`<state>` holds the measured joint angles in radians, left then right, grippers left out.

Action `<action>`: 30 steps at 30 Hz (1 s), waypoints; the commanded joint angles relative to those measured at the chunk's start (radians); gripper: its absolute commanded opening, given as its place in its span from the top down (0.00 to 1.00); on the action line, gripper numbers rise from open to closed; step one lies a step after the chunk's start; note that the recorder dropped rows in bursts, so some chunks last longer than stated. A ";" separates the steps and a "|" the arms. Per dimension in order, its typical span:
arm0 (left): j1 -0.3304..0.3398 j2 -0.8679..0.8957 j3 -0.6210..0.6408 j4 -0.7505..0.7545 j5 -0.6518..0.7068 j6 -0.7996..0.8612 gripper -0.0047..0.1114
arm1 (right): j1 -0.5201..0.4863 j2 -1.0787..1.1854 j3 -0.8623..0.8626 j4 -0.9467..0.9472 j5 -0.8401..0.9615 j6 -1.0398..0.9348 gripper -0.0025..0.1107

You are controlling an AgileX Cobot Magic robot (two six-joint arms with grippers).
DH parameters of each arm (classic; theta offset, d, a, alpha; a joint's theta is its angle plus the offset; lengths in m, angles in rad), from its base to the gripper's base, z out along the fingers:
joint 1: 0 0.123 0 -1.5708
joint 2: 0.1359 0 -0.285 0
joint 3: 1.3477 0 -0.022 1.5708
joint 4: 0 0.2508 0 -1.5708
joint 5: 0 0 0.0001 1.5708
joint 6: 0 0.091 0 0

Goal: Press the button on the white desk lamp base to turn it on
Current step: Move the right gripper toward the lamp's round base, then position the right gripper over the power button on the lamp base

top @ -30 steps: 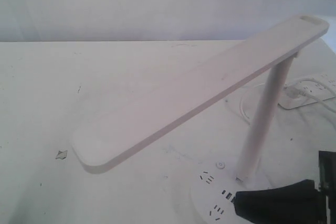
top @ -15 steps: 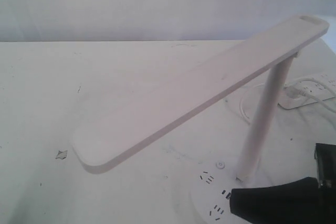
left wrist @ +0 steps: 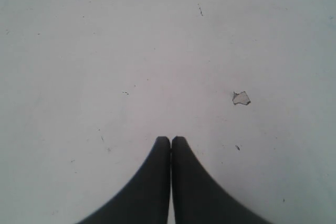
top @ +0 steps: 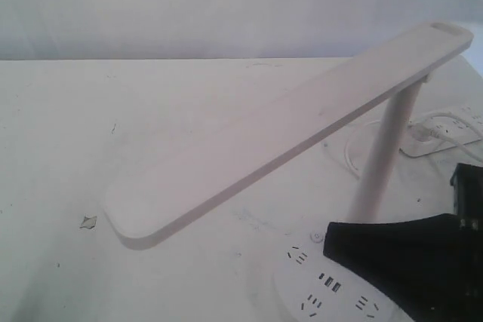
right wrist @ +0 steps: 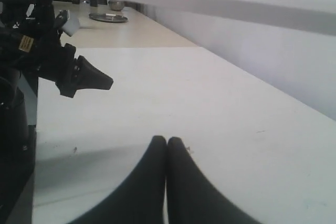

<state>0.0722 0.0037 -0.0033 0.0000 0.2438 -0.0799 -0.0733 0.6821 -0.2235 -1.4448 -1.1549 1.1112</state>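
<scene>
The white desk lamp has a long flat bar head (top: 287,133) on a slim slanted pole (top: 385,156). Its round white base (top: 290,280) lies at the front right, with socket holes and dark USB ports (top: 330,284). A small round button (top: 317,237) sits near the pole's foot. My right gripper (top: 329,236) is shut, hanging over the base with its black tip well above that button, not touching it. In the right wrist view its shut fingers (right wrist: 167,141) face bare table, under the lamp head (right wrist: 210,1). My left gripper (left wrist: 170,139) is shut and empty over bare tabletop.
A rectangular white power strip (top: 445,130) with a plug and looped cable lies behind the pole at the right. A small grey chip (top: 88,222) marks the table at the left. The left arm (right wrist: 79,74) shows across the table in the right wrist view.
My right gripper has risen further above the base. It now hides the pole's foot. The lamp has not moved.
</scene>
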 commanded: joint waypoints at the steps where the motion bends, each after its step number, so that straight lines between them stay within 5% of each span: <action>1: -0.005 -0.004 0.003 0.000 0.003 -0.003 0.96 | 0.086 0.108 0.003 0.021 0.029 -0.103 0.98; 9: -0.005 -0.004 0.003 0.000 0.003 -0.003 0.96 | 0.545 0.454 0.001 0.216 0.213 -0.344 0.98; 14: -0.005 -0.004 0.003 0.000 0.003 -0.003 0.96 | 0.781 0.595 -0.008 0.222 0.544 -0.330 0.98; 20: -0.005 -0.004 0.003 0.000 0.003 -0.003 0.96 | 0.833 0.597 -0.008 0.236 0.886 0.283 0.98; 30: -0.005 -0.004 0.003 0.000 0.003 -0.003 0.96 | 0.833 0.426 0.040 0.232 1.004 0.465 0.98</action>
<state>0.0722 0.0037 -0.0033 0.0000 0.2438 -0.0799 0.7561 1.1747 -0.2040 -1.2126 -0.1835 1.5197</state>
